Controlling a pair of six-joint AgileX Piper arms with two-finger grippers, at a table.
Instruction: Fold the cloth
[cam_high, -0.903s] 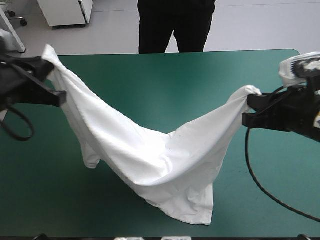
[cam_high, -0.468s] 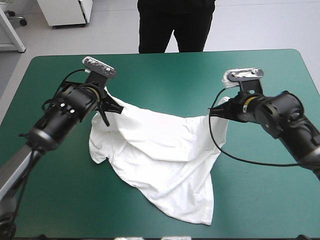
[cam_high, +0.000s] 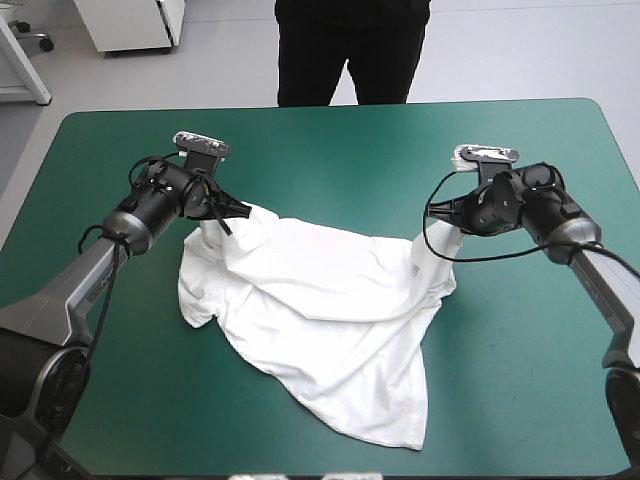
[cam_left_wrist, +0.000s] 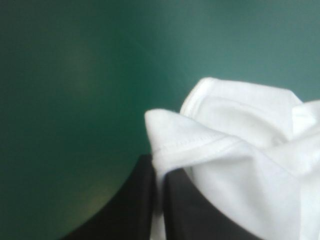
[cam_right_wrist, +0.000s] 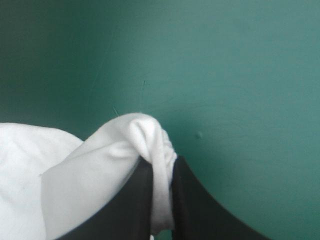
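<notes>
The white T-shirt lies mostly on the teal-green table, sagging between my two arms and trailing to a point near the front edge. My left gripper is shut on the T-shirt at its far left corner; in the left wrist view a hemmed fold sticks out past the black fingers. My right gripper is shut on the T-shirt at its far right corner; in the right wrist view a bunched white tuft sits pinched between the fingers. Both corners are held low over the table.
The teal-green table shows bare cover beyond the shirt toward the far edge, and on both sides. A black cable loops in the air beside the right arm.
Both arms came inward and down from a wide, raised stretch. The shirt, earlier hanging taut between them, now rests slack on the table with the held corners close above it.
</notes>
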